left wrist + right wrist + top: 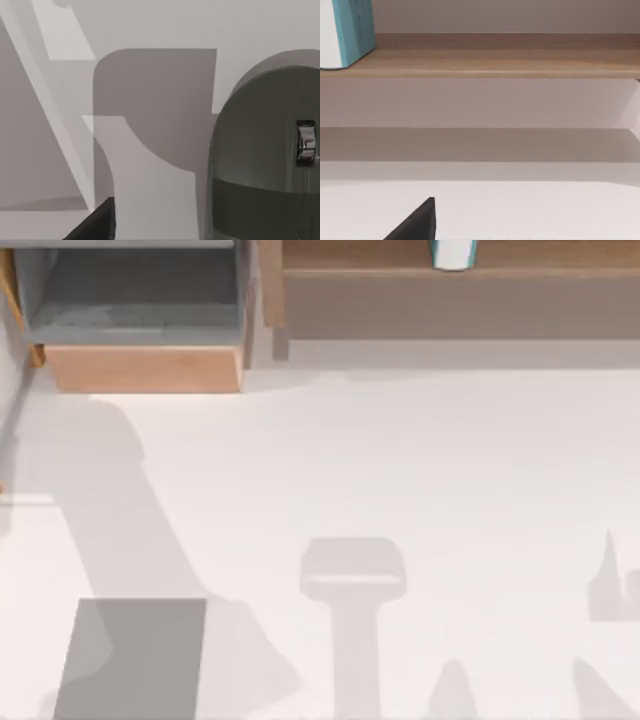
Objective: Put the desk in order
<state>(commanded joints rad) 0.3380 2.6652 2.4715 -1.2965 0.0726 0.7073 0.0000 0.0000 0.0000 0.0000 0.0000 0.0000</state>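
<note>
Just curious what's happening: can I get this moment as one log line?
desk: white | mouse pad: top view's lower left | dark mouse: near pad | teal-white box: on wooden shelf

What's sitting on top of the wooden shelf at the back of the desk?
On the wooden shelf stands one white and teal object, its upper part cut off. The space beneath the shelf is shadowed.
</note>
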